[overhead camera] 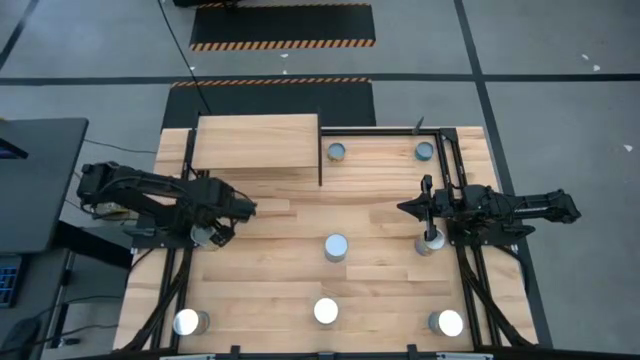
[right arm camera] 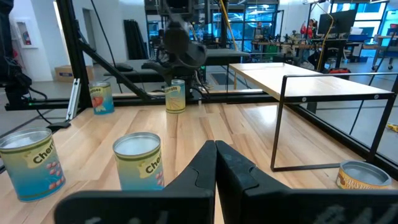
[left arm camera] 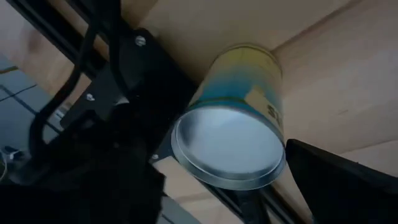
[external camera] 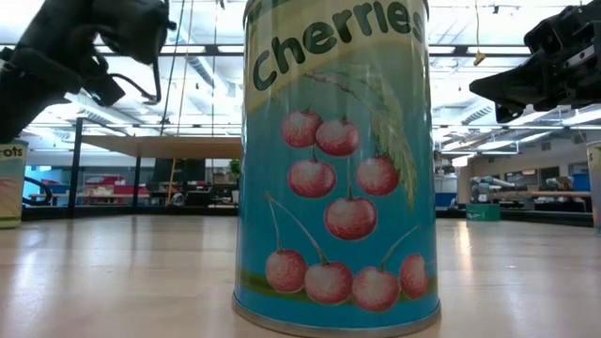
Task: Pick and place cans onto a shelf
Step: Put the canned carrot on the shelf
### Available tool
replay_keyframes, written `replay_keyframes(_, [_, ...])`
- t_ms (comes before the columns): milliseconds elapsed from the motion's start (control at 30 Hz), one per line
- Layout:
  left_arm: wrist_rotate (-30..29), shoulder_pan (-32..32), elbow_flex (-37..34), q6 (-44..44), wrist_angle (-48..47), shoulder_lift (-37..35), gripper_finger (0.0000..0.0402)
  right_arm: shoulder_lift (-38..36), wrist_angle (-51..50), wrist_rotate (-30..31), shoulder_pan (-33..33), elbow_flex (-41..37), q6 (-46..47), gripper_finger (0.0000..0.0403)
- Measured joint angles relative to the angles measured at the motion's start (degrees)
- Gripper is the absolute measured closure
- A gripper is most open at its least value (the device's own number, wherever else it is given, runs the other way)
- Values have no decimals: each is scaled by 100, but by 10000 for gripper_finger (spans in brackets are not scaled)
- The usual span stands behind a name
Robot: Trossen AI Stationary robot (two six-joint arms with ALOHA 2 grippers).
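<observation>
A can (overhead camera: 207, 237) with a silver top and a yellow-and-blue label stands on the table in front of the wooden shelf (overhead camera: 258, 142). My left gripper (overhead camera: 222, 232) is open above it. In the left wrist view the can (left arm camera: 233, 134) shows between the two dark fingers (left arm camera: 329, 180). In the right wrist view the left gripper (right arm camera: 181, 53) hangs just over that can (right arm camera: 175, 96). My right gripper (overhead camera: 408, 208) is shut and empty above the table's right side, next to another can (overhead camera: 431, 241). The shelf top is bare. My left gripper comes at the can from above, pointing down and a little slanted, with one finger on each side of its top rim (left arm camera: 273, 158). The can stands upright on the table. I cannot tell whether the fingers touch it.
More cans stand on the table: two at the far side (overhead camera: 336, 152) (overhead camera: 424, 151), one in the middle (overhead camera: 336, 247), three along the near edge (overhead camera: 188, 322) (overhead camera: 326, 311) (overhead camera: 448, 323). The cherries can (external camera: 336, 169) fills the low view. Black frame rails run along both table sides.
</observation>
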Motion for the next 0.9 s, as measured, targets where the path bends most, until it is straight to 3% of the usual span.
replay_keyframes(200, [348, 364, 1, 552, 55, 15, 10, -1, 0, 0, -1, 1, 1, 393])
replay_keyframes(500, [659, 678, -255, 553, 427, 58, 12, 0, 3, 1, -2, 2, -1, 393])
replay_keyframes(900, [950, 444, -400, 132, 748, 227, 13, 0, 50, -13, 0, 1, 1, 393])
